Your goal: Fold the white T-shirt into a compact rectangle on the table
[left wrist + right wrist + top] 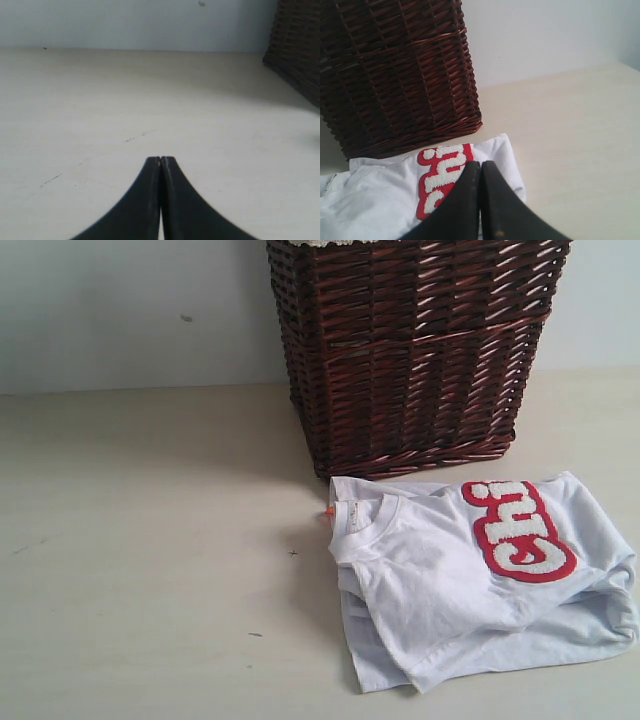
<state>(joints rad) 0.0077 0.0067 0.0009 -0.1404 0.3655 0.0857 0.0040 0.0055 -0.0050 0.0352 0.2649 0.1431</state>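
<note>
The white T-shirt (470, 580) lies folded into a rough rectangle on the table (150, 540), just in front of the wicker basket, with its red-outlined lettering (518, 530) facing up and the collar (365, 520) toward the left. Neither arm shows in the exterior view. My right gripper (480, 162) is shut and empty, held well up and short of the white T-shirt (375, 200), pointing toward it. Over bare table (100, 110), away from the shirt, my left gripper (160, 158) is shut with nothing in it.
A tall dark brown wicker basket (415, 350) stands at the back, right behind the shirt; it also shows as the basket (395, 70) and the basket's corner (297, 50). A pale wall (120, 310) runs behind the table.
</note>
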